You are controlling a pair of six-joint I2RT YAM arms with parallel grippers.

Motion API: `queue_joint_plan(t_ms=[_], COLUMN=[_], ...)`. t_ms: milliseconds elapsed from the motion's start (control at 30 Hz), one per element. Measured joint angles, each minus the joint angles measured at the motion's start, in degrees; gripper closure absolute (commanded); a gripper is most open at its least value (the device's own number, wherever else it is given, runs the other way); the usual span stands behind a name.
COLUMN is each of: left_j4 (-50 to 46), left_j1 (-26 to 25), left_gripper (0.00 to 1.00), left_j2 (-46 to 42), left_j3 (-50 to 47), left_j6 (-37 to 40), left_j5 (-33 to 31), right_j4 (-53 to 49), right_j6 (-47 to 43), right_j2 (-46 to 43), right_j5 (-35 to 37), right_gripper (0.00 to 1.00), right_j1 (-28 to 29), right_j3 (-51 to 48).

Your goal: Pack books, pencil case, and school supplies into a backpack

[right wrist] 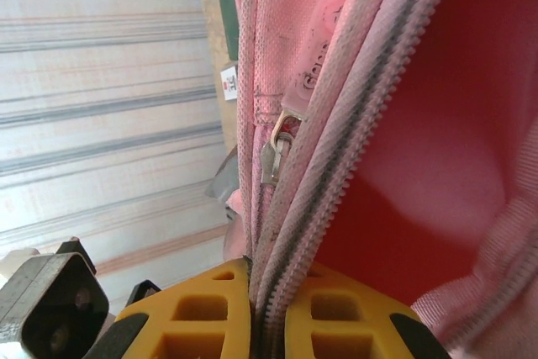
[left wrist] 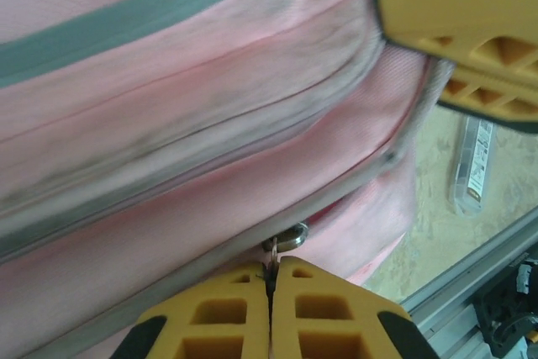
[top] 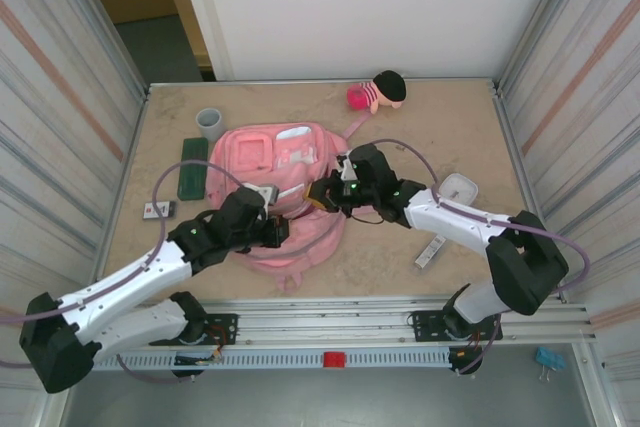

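Left wrist view: left claw (left wrist: 271, 268) pinches the zipper pull (left wrist: 288, 238) on the backpack (left wrist: 193, 81). Opposite, right claw (right wrist: 267, 273) clamps the zipper edge (right wrist: 340, 161).

I see a lab test cell: striped cloth curtains (top: 60, 117) either side of my fingers (left wrist: 210, 317), an aluminium rail (top: 330, 322) behind them.

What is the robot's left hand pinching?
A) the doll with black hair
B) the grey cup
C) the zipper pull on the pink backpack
C: the left wrist view shows the left gripper shut on the thin zipper pull of the backpack.
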Motion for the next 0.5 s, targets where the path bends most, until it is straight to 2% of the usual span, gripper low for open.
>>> queue_joint_plan(t_ms=[167,200,267,333,400,500], left_j4=[-2.9,-2.8,-1.8,0.5,2.6,5.8], left_j1=[0.0,0.0,0.0,0.0,0.1,0.1], left_gripper=[1.00,1.00,1.00,1.00,1.00,1.00], left_j2=[-5.6,-6.2,-6.7,-6.7,-6.4,-5.4], left_j3=[-2.2,-2.7,-4.0,-5.2,-5.9,-6.1], left_j6=[0.3,0.4,0.6,0.6,0.6,0.7], left_j5=[-2.4,-2.6,-2.4,-1.8,-1.1,0.1], right_j4=[-2.3,-2.6,-2.8,-2.1,-0.2,3.8], right_j6=[-1.4,-1.5,-1.3,-0.5,0.8,3.2], right_j2=[-2.4,-2.7,-3.2,-3.7,-4.3,-4.5], right_j5=[-4.1,-4.5,-4.5,-3.5,-1.6,2.1], right_gripper=[0.98,0.93,0.75,0.63,0.57,0.54], right_j1=[-5.3,-5.6,-5.8,-4.9,-3.4,0.3], right_j3=[0.0,0.0,-0.2,-0.9,-2.0,-3.5])
